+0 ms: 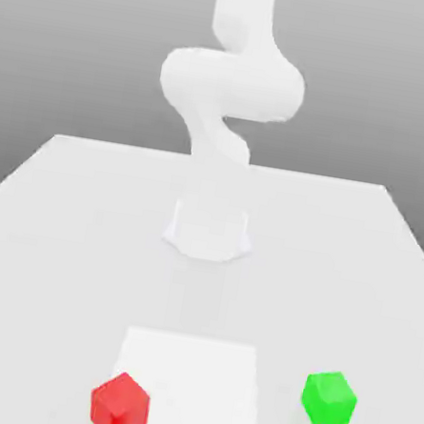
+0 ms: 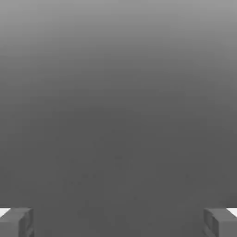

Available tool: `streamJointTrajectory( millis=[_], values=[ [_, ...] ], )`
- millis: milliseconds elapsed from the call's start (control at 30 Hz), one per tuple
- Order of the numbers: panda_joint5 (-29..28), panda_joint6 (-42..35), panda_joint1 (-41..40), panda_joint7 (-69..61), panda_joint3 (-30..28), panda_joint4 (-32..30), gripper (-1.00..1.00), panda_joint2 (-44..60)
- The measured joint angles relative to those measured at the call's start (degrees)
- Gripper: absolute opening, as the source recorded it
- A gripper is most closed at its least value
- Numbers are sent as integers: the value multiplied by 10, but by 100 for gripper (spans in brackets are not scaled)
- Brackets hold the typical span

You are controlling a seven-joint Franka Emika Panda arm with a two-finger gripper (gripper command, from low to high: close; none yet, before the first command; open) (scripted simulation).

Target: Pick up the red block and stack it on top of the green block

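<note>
The red block (image 1: 119, 406) sits on the table near the front, toward the exterior view's left. On the exterior view's right, well apart from it, rests the green block (image 1: 329, 400). The white arm (image 1: 231, 84) rises from its base and leaves the frame at the top, so the hand is out of the exterior view. In the hand view my gripper (image 2: 118, 222) is open: one grey fingertip (image 2: 16, 222) shows at each side with nothing between them. Only plain grey lies beyond the fingers there; neither block appears.
The arm's round base (image 1: 208, 230) stands at mid-table. A brighter white square patch (image 1: 190, 386) marks the table surface (image 1: 59, 230) between the two blocks; the red block overlaps its front corner.
</note>
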Motion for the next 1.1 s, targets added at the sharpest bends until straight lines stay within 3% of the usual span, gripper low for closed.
streamJointTrajectory(
  millis=[300, 500, 700, 867, 1033, 1067, 1100],
  values=[
    [64, 64, 84, -230, -106, -29, 0, 191],
    [110, 105, 110, -384, -145, -48, 0, 317],
    [128, 150, 104, -517, -153, -68, 0, 437],
    [96, 194, 89, -591, -156, -86, 0, 525],
    [148, 267, 53, -646, -112, -73, 0, 622],
    [156, 277, 47, -652, -103, -71, -100, 635],
    [156, 277, 47, -652, -103, -71, -100, 635]
  ],
)
